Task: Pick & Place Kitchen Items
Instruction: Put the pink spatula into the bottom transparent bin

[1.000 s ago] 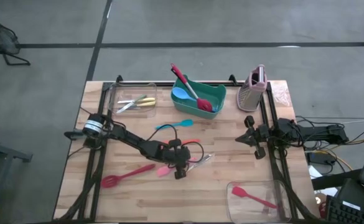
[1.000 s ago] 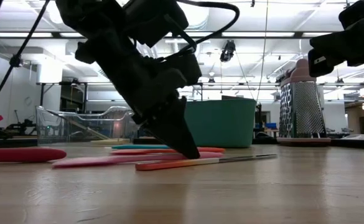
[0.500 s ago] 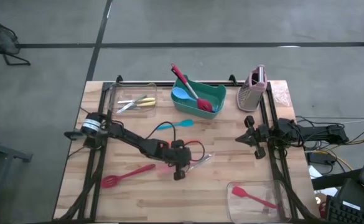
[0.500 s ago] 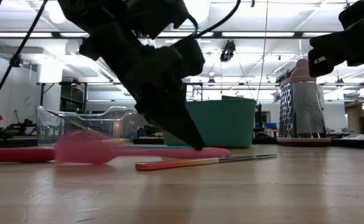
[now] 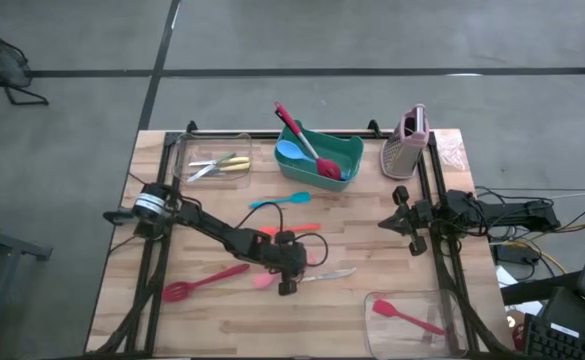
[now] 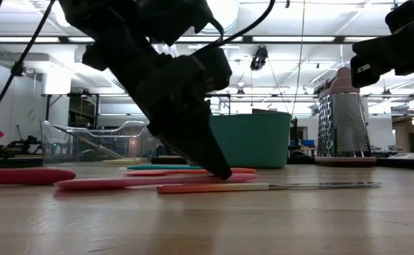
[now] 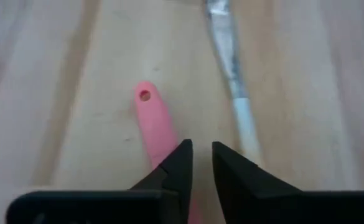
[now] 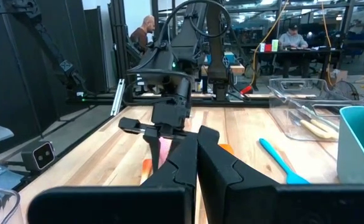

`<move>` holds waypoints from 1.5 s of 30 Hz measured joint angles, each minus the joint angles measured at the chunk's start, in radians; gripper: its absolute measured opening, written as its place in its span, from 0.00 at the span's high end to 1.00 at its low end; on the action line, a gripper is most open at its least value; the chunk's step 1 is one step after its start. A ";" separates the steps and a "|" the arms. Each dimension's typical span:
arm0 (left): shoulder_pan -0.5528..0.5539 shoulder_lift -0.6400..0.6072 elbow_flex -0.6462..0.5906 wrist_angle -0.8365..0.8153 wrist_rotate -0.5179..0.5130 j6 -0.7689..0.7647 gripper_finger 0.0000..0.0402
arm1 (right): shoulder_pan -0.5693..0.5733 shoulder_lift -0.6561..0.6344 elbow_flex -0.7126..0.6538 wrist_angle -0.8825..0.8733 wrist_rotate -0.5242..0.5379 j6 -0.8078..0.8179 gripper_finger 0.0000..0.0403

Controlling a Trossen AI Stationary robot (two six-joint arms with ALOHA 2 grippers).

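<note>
Left gripper (image 5: 285, 284) sits low at mid-table, tips down on the wood, fingers (image 7: 177, 163) drawn nearly together with only a narrow slot between them. The pink spatula (image 7: 155, 122) handle runs beneath the left-hand finger in the wrist view; I cannot tell whether it is actually pinched. The knife with orange handle (image 6: 263, 187) lies just beside it, on the other side of the tips. Judgement: the step is securing the pink spatula. To do it well, centre the handle in the slot, keep clear of the knife, and close fully before lifting. The green bin (image 5: 320, 157) already holds utensils, a likely drop point. Right gripper (image 5: 405, 222) waits at the table's right edge, fingers closed.
</note>
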 joint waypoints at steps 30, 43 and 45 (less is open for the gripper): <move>-0.020 -0.028 -0.006 -0.243 -0.346 -0.245 0.71 | 0.000 0.000 0.000 -0.001 0.000 0.000 0.98; -0.005 -0.006 -0.023 -0.258 -0.254 -0.283 0.91 | 0.000 0.000 0.000 -0.001 0.000 0.000 0.98; -0.004 -0.005 -0.024 -0.254 -0.249 -0.263 0.91 | 0.000 0.000 0.000 -0.001 0.000 0.000 0.98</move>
